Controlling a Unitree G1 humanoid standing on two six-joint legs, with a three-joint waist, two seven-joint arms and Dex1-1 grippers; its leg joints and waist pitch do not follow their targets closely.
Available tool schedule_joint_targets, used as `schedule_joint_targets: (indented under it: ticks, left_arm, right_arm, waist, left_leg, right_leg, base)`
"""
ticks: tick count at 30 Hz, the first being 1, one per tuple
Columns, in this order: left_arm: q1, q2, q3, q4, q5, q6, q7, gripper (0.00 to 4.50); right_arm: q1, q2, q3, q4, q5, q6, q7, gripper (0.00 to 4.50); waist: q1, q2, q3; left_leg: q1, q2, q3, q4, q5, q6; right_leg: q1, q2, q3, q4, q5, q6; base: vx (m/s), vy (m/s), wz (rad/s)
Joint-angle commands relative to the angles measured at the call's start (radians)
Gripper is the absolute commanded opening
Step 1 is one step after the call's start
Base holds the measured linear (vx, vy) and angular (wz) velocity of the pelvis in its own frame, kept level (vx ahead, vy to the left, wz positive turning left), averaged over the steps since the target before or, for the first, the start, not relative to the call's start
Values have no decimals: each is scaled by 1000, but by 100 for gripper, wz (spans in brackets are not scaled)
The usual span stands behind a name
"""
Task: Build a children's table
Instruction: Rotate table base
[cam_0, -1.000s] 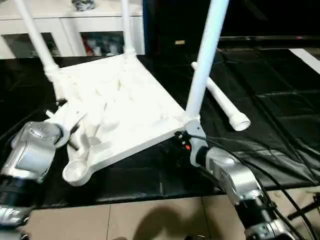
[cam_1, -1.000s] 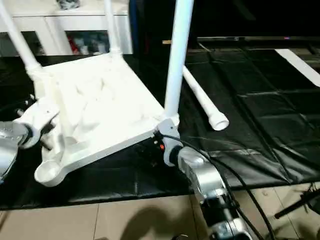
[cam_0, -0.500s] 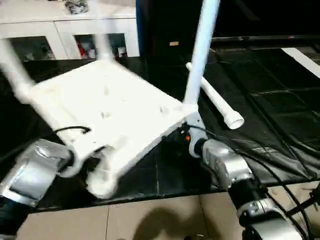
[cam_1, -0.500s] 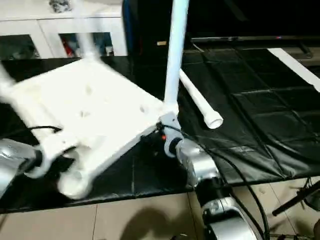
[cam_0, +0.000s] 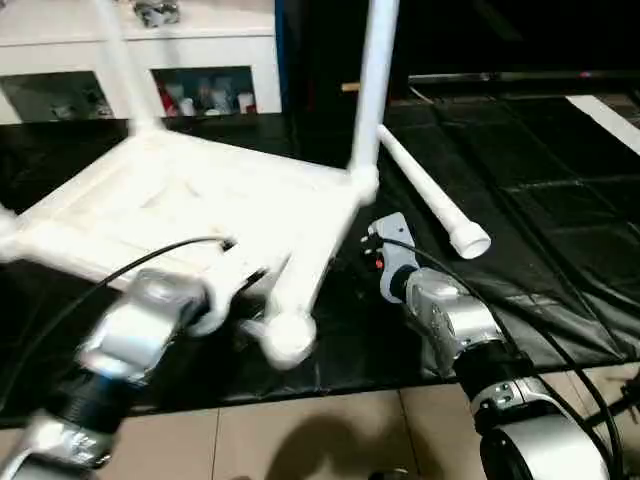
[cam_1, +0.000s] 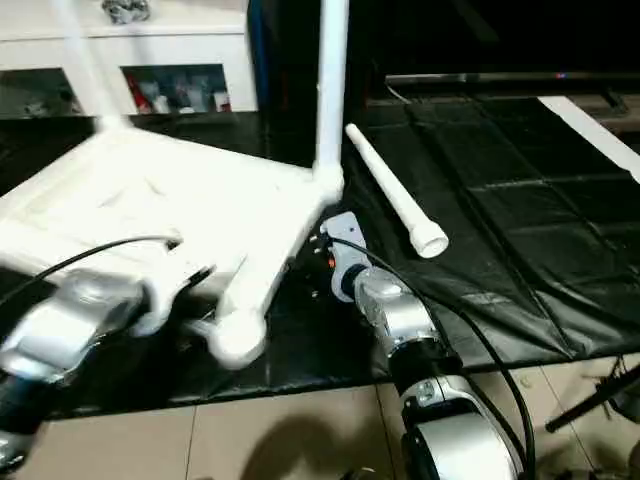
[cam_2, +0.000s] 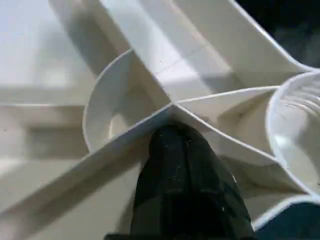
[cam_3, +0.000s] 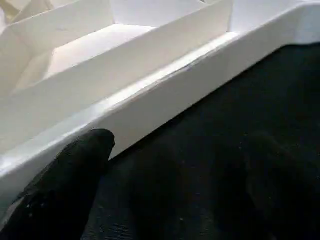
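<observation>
The tabletop (cam_0: 190, 205) is blurry and tilted, far legs cut off up top; left jaws (cam_2: 175, 165) are pinched together against a rib by its empty corner socket (cam_0: 288, 335). Right jaws (cam_3: 165, 170) gape wide just beside its rim, holding nothing; a loose leg (cam_0: 425, 195) lies on the black mat (cam_0: 540, 200).

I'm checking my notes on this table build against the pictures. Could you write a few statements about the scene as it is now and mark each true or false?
1. One loose leg lies on the black mat. True.
2. The left claw is shut on a rib of the table top. True.
3. The right claw is clamped on the edge of the top. False: its fingers stand open beside the edge, with black mat between them.
4. All four corner sockets have legs in them. False: the near corner socket is empty.
5. A white cabinet stands beyond the mat. True.
</observation>
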Motion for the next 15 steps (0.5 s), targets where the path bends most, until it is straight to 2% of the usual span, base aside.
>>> schedule_joint_targets:
  ticks: [1, 2, 4, 5, 7, 8, 10, 11, 12, 13, 14, 15]
  left_arm:
    - [-67, -68, 13, 88, 13, -98, 103, 8]
    - [-82, -76, 19, 127, 27, -123, 141, 8]
    - [-90, -78, 21, 145, 34, -135, 158, 8]
    - [-108, -84, 33, 186, 45, -168, 205, 8]
    - [-118, -87, 42, 209, 50, -192, 233, 8]
    - [-130, -92, 53, 240, 54, -222, 263, 8]
    - [-131, -93, 56, 242, 53, -224, 266, 8]
    - [-133, -100, 97, 244, 38, -252, 297, 8]
    - [-133, -100, 97, 244, 38, -252, 297, 8]
    - [-121, -106, 133, 217, 14, -277, 303, 8]
    - [-120, -106, 135, 214, 13, -278, 303, 8]
    - [-96, -118, 180, 168, -20, -306, 308, 8]
  right_arm:
    - [-31, 46, 26, 5, 11, -21, 14, 450]
    - [-32, 46, 20, 7, 10, -26, 5, 450]
    - [-33, 45, 18, 9, 10, -28, 1, 450]
    - [-29, 41, 8, -3, 16, -29, -7, 450]
    - [-23, 37, 0, -15, 20, -27, -15, 450]
    - [-18, 33, -10, -26, 25, -27, -24, 450]
    - [-15, 32, -13, -33, 26, -26, -26, 450]
    - [36, 15, -39, -130, 41, -10, -45, 450]
    - [36, 15, -39, -130, 41, -10, -45, 450]
    - [84, 6, -51, -219, 51, 2, -50, 450]
    - [87, 6, -51, -224, 51, 0, -50, 450]
    - [139, -4, -59, -318, 51, -20, -59, 450]
  waist:
    - [1, 6, -79]
    - [2, 5, -77]
    - [4, 5, -80]
    - [0, 5, -77]
    - [3, 3, -81]
    - [4, 5, -82]
    - [5, 5, -83]
    - [5, 7, -81]
    - [7, 9, -83]
    - [7, 7, -86]
    - [11, 10, -88]
    - [15, 6, -88]
  left_leg:
    - [1, 1, 3, -61, -232, 26]
    - [-2, -1, 3, -62, -236, 30]
    - [1, 2, 1, -63, -244, 28]
    - [-10, 1, -3, -66, -240, 27]
    - [-3, 2, 0, -61, -232, 30]
    - [-8, 5, -2, -62, -212, 32]
    - [-6, 5, 0, -61, -204, 36]
    - [-8, 5, 1, -61, -201, 38]
    - [-5, 6, 1, -60, -196, 37]
    - [-7, 6, 0, -59, -179, 42]
    - [-7, 7, 1, -58, -154, 50]
    - [-11, 10, -1, -58, -143, 56]
  right_leg:
    - [61, -38, 41, -71, -299, -198]
    - [61, -36, 39, -75, -306, -192]
    - [62, -38, 38, -73, -314, -188]
    - [70, -40, 35, -72, -338, -174]
    - [63, -42, 37, -78, -345, -170]
    - [65, -42, 37, -71, -312, -180]
    - [63, -41, 37, -69, -285, -191]
    - [64, -39, 36, -69, -271, -194]
    - [65, -39, 37, -68, -258, -194]
    - [67, -40, 38, -61, -223, -199]
    - [67, -39, 40, -60, -170, -206]
    - [72, -41, 39, -55, -140, -215]
  base:
    - [0, 0, 0]
    - [0, 0, 0]
    - [0, 0, 0]
    - [0, 0, 0]
    - [0, 0, 0]
    - [0, 0, 0]
    - [0, 0, 0]
    - [0, 0, 0]
    - [0, 0, 0]
    - [0, 0, 0]
    - [0, 0, 0]
    - [0, 0, 0]
